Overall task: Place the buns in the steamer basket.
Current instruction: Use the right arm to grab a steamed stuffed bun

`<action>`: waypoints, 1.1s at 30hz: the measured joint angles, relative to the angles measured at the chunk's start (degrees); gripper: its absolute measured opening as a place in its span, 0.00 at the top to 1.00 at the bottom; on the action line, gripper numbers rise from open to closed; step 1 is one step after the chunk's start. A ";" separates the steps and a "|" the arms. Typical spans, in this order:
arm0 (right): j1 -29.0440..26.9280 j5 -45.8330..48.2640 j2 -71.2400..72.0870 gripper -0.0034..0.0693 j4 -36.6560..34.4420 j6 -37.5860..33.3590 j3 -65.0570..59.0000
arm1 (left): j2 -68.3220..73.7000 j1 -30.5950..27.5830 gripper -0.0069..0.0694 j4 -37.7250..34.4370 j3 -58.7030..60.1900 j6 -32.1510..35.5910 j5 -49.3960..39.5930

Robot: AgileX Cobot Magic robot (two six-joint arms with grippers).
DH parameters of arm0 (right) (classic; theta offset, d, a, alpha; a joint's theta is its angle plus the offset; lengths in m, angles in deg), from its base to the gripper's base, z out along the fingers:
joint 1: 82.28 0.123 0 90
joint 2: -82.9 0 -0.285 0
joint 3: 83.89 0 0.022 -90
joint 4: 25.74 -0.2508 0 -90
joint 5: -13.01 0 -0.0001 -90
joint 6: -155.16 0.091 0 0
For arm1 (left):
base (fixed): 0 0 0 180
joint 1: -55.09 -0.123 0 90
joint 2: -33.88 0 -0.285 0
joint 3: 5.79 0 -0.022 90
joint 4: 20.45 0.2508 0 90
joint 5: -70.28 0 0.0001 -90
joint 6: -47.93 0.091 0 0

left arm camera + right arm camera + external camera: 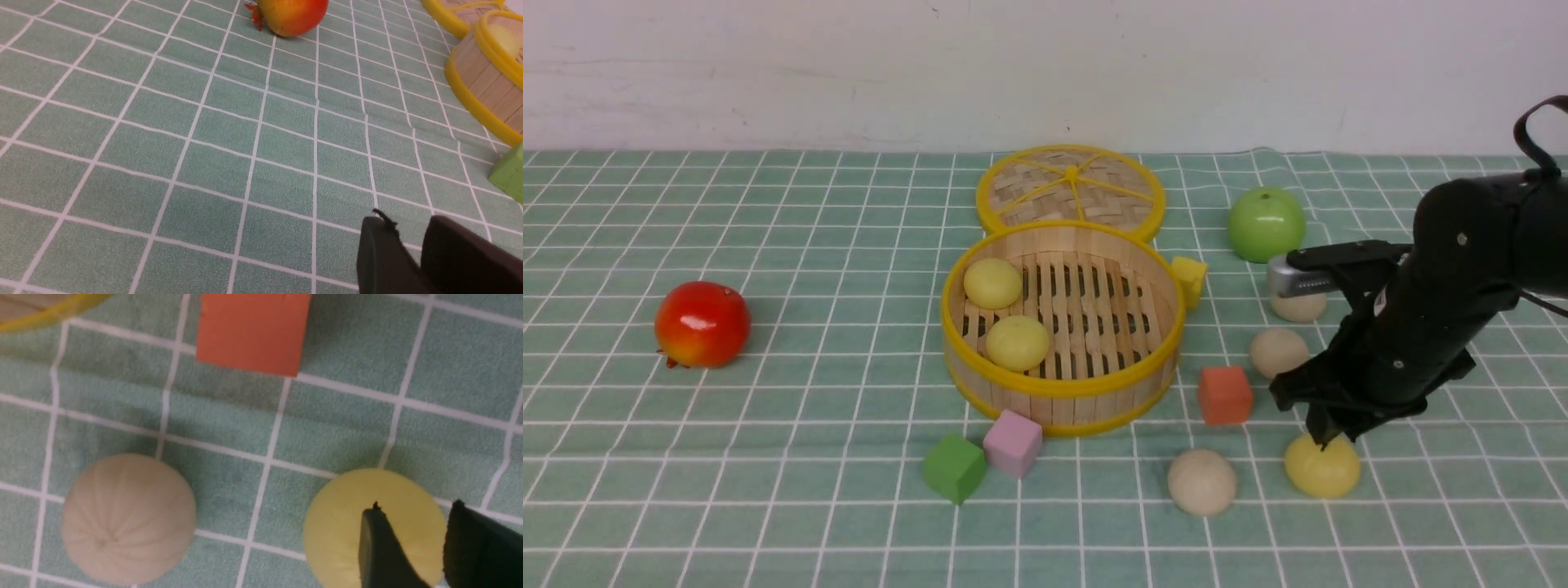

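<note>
Right claw (416,508), parted, hangs over 1 smooth pale-yellow domed bun (339,526).

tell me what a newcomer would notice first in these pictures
The round bamboo steamer basket at the centre of the checked cloth draws the eye, with a yellow bun and a second yellow bun lying in its left half. To its right, the black right gripper hangs directly above a third yellow bun near the front. A shiny red fruit sits alone far to the left.
</note>
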 joint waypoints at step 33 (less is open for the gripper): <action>0.00 0.43 -2.44 0.86 -0.26 0.37 0.06 | 0.00 0.00 0.67 0.00 0.00 0.00 0.00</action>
